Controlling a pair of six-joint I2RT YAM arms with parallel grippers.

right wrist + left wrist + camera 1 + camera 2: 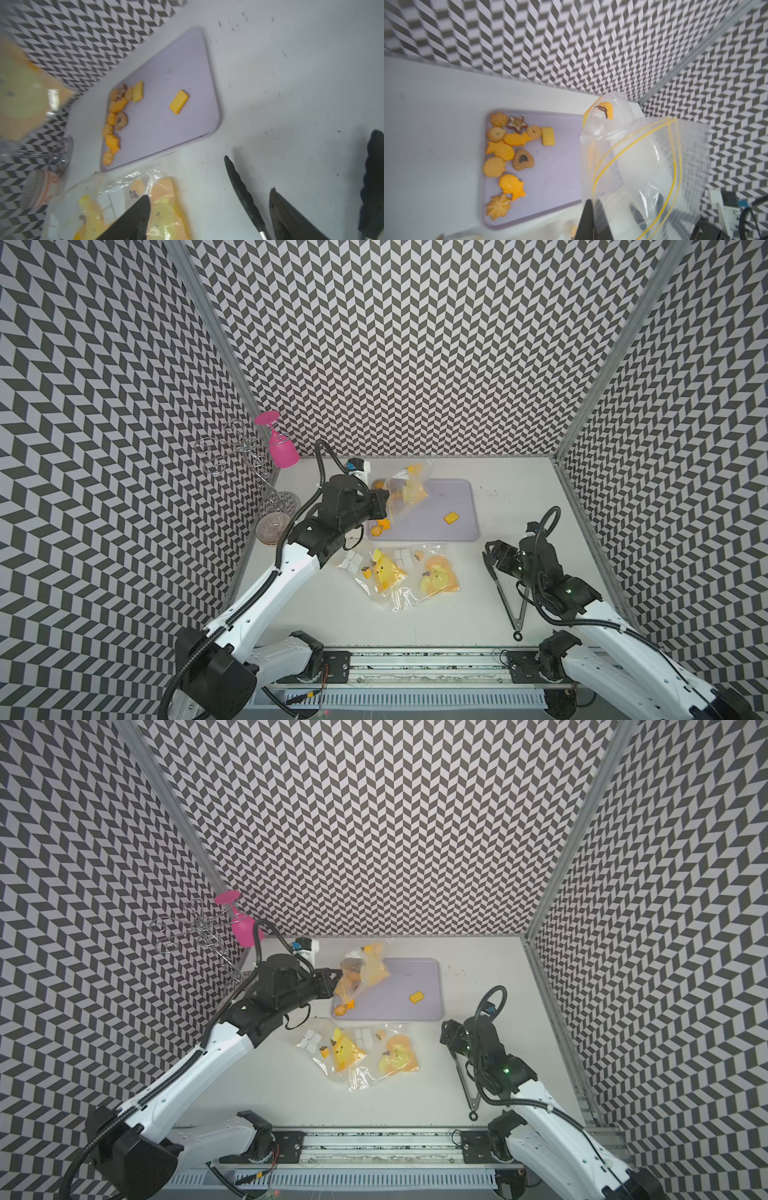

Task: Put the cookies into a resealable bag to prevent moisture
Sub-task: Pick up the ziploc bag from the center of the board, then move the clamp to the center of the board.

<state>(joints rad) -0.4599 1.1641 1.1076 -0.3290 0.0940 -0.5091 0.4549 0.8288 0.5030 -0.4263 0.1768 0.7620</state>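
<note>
Left gripper (385, 506) is clamped tight on the rim of the bag (643, 166), pinching the clear plastic and holding it up off the table (519, 506), over the left end of the tray (432, 526). From the left wrist, the bag's mouth gapes wide, its yellow zip lines curving round the opening. Whether anything is inside I cannot tell.

The cookies (500, 150) sit on the tray, bunched along its left edge, many of them touching: flowers, fish shapes, a brown star, a brown heart. In both top views the gripper and the bag hide most of that bunch. One cracker (179, 101) lies on its own, well apart from the others, toward the right side of the tray.

Over on the right, the right gripper (210, 191) hangs low above the table just right of the tray, jaws spread wide and gripping nothing. The tongs (242, 195) lie flat on the table beneath it, arms splayed in a V. One of the fingers (291, 216) sits between those two arms and the other is outside them, above the spare bags (388, 574). Those lie crumpled on the table just in front of the tray, yellow chick prints showing.
</note>
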